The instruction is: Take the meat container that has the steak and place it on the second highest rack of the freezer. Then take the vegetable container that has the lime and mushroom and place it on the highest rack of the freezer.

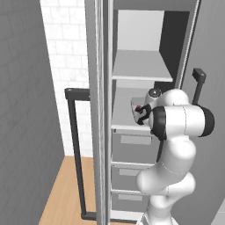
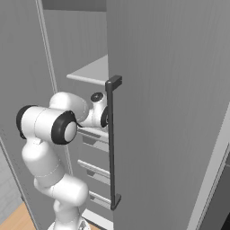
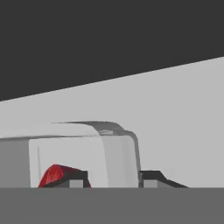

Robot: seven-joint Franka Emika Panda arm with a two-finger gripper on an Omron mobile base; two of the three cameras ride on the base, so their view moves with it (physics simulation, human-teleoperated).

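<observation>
Two pale shelves show inside the open freezer (image 1: 145, 26) at the centre of the left base view: the upper shelf (image 1: 138, 66) above, bare on its visible surface, and the lower shelf (image 1: 121, 118) just under it, with grey drawers (image 1: 132, 145) stacked below. The meat container (image 1: 135, 107), a pale tray, sits on the lower shelf, mid-frame. The steak (image 1: 138, 107) shows as a small red patch inside it. The gripper (image 1: 140, 113) is at the container's near side, with the white arm (image 1: 176, 123) reaching in from the lower right. In the hand view, the container (image 3: 83, 153) occupies the lower left, resting on the pale shelf surface (image 3: 183, 122), and the steak (image 3: 54, 175) appears red behind its near wall. One finger tip (image 3: 72, 178) stands inside the tray wall and the other (image 3: 153, 178) outside it, so the gripper straddles the wall; whether the tips press on it or stand clear cannot be told. The right base view shows the freezer door (image 2: 170, 112) with its long dark handle (image 2: 111, 143) at centre frame.
</observation>
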